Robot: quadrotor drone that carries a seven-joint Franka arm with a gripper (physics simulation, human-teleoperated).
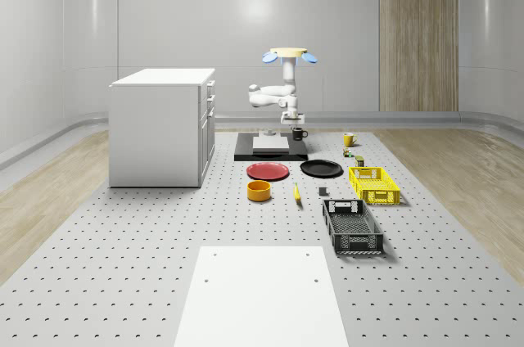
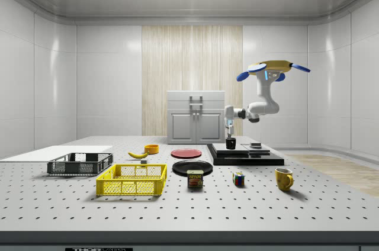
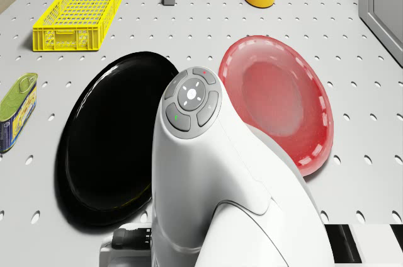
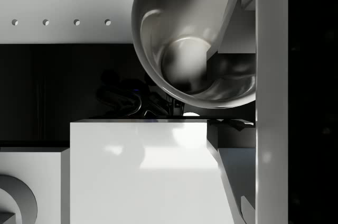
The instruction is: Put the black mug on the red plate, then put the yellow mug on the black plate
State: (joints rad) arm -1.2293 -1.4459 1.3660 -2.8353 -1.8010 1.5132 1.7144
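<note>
We hovered the drone [image 1: 289, 54] above the black platform [image 1: 271, 150] behind the plates, with the white arm bent downward and the gripper [image 2: 230, 132] right at the glossy black ceramic mug [image 2: 231, 142]. That mug was at the edge of the platform, at the side view's left end of it; in the whole-scene view it sat at [image 1: 299, 133], with its handle toward that view's right. Whether the fingers were apart or clamped on the mug, we could not tell; in the wrist view the mug's hollow interior [image 4: 190, 49] lay just ahead of the gripper. We judged the step in hand to be the transfer of this mug to the red plate. To do it well, we advised having one finger inside the rim and one outside, away from the handle, while crossing to the round red plate [image 1: 268, 171]. The yellow mug [image 1: 349, 140] and the round black plate [image 1: 321, 168] awaited the second step.
</note>
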